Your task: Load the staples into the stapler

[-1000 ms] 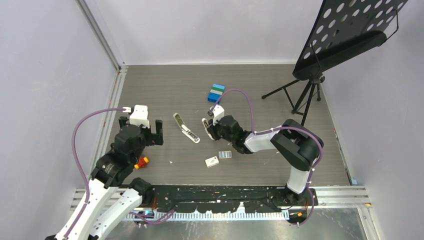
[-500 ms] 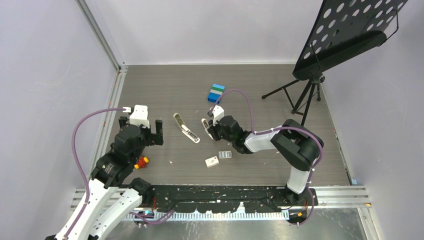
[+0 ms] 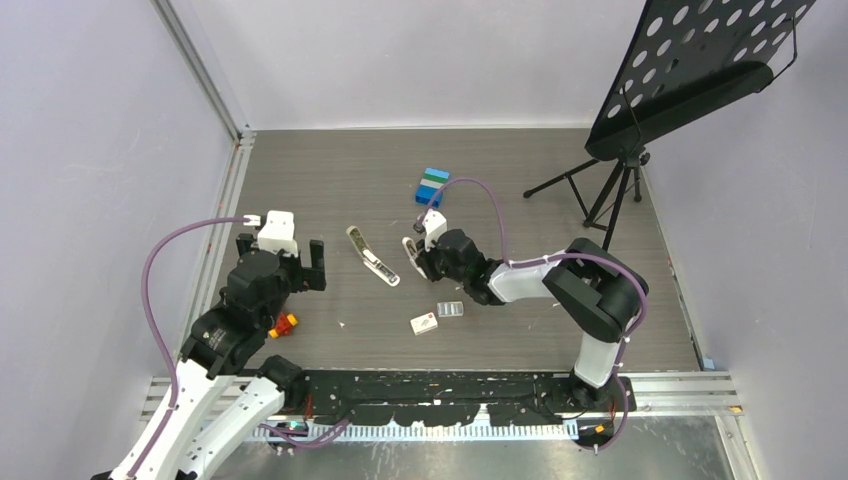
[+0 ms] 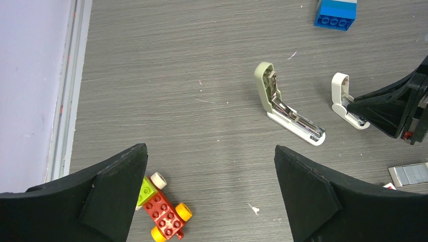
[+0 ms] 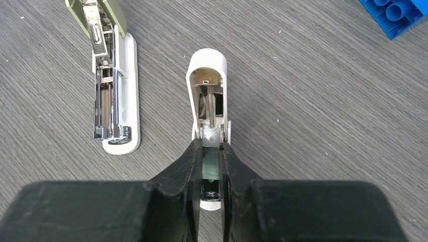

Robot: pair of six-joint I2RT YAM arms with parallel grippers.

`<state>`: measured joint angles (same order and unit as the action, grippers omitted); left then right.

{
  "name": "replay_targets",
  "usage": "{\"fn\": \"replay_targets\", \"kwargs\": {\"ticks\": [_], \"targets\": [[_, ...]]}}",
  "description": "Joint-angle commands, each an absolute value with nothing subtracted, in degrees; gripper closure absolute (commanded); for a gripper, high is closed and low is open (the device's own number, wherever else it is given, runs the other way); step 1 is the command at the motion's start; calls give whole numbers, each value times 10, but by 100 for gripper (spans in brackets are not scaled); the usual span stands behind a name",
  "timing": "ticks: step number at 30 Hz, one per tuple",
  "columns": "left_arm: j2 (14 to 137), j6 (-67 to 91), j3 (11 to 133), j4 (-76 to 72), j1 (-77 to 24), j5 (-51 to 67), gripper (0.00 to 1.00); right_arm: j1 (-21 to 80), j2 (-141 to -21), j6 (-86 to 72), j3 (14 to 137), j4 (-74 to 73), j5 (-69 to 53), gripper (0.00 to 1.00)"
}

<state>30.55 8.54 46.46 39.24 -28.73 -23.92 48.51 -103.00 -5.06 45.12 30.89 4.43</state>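
Observation:
The stapler (image 3: 372, 257) lies hinged open on the table, olive-beige top raised, white base and silver channel showing; it also shows in the left wrist view (image 4: 287, 108) and the right wrist view (image 5: 113, 80). My right gripper (image 3: 414, 256) (image 5: 212, 147) is shut on the metal inner part of a stubby all-white object (image 5: 208, 75) just right of the stapler. The staples box (image 3: 424, 322), white with a red mark, and its silvery insert (image 3: 450, 309) (image 4: 411, 174) lie nearer the arms. My left gripper (image 3: 283, 262) (image 4: 210, 196) is open and empty, left of the stapler.
A red-yellow toy brick car (image 3: 283, 324) (image 4: 161, 214) lies by my left gripper. Blue bricks (image 3: 432, 186) (image 5: 398, 15) sit farther back. A black music stand (image 3: 690, 70) with tripod legs (image 3: 600, 190) stands at the right. A metal rail (image 3: 232, 200) runs along the left wall.
My right gripper has edged very slightly left with the white object in it. The left arm has barely shifted.

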Motion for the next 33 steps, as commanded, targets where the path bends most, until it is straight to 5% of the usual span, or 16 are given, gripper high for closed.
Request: {"fn": "replay_targets", "kwargs": {"ticks": [1, 13, 33], "targets": [[300, 86, 463, 370, -283, -237, 1, 485, -1015, -52, 468, 292, 20, 88], [307, 86, 462, 371, -283, -237, 1, 485, -985, -64, 462, 297, 8, 69], [306, 87, 463, 373, -283, -234, 1, 483, -1000, -77, 496, 262, 76, 67]]}}
